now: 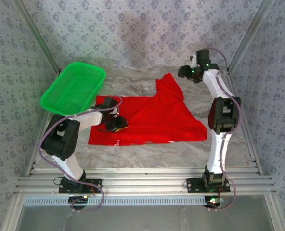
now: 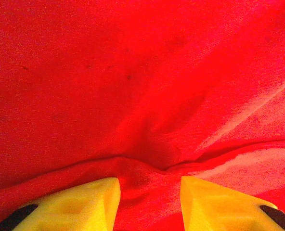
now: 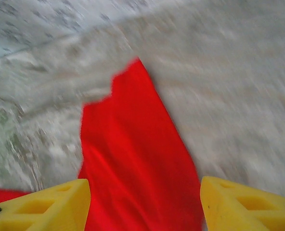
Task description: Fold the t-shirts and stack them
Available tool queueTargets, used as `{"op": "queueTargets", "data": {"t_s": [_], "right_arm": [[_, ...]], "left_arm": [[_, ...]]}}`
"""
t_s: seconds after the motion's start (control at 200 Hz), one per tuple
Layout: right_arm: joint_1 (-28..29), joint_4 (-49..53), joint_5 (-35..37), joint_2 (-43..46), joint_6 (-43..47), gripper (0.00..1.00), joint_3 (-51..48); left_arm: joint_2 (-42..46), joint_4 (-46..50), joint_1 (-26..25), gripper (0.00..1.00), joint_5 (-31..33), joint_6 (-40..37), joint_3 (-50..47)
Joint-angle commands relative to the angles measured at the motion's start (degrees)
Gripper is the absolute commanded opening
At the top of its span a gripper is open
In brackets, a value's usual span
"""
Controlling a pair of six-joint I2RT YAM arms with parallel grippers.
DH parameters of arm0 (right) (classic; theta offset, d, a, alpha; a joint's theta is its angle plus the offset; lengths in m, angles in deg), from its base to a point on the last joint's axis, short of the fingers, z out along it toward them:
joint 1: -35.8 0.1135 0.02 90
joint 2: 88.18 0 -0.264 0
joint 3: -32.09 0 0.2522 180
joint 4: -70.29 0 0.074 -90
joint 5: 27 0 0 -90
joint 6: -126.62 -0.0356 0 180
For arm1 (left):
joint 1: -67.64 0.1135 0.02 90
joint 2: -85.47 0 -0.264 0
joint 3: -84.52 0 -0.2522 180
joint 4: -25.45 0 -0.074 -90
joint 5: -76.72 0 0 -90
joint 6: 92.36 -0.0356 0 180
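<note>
The red t-shirt (image 1: 152,118) lies spread mid-frame on the counter (image 1: 133,82); the left fingers (image 2: 84,202), parted, straddle a raised ridge and should pinch it deep, while the right fingers (image 3: 46,207) hover parted above its upper corner.

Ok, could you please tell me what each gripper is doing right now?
Left gripper: fingers astride a ridge of the red t-shirt; grip cannot be told.
Right gripper: open, holding nothing.
</note>
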Motion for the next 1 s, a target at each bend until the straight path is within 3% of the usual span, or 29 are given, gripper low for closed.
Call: {"op": "queueTargets", "data": {"t_s": [0.0, 0.16, 0.485, 0.804, 0.994], "right_arm": [[0.50, 8.10, 0.18, 8.68, -2.52, 0.62, -11.51], [2.20, 2.83, -0.21, 16.78, -7.64, 0.56, -31.47], [7.90, 4.21, 6.76, 24.26, -17.10, 0.54, -49.84], [10.76, 8.67, 7.41, 35.90, -19.70, 0.58, -53.13], [3.45, 5.84, 0.46, 32.44, -13.12, 0.61, -44.77]], "left_arm": [[-2.34, 6.65, -1.19, 0.40, 0.95, 0.09, -1.10], [-2.99, 6.87, -1.11, 0.40, 1.25, 1.03, -1.40], [0.86, 11.39, -0.95, 0.39, 5.76, 4.71, -9.40], [7.62, 12.84, -1.04, 0.41, 6.61, 4.51, -11.47], [9.13, 12.95, -1.90, 0.45, 4.13, 2.45, -2.88]]}}
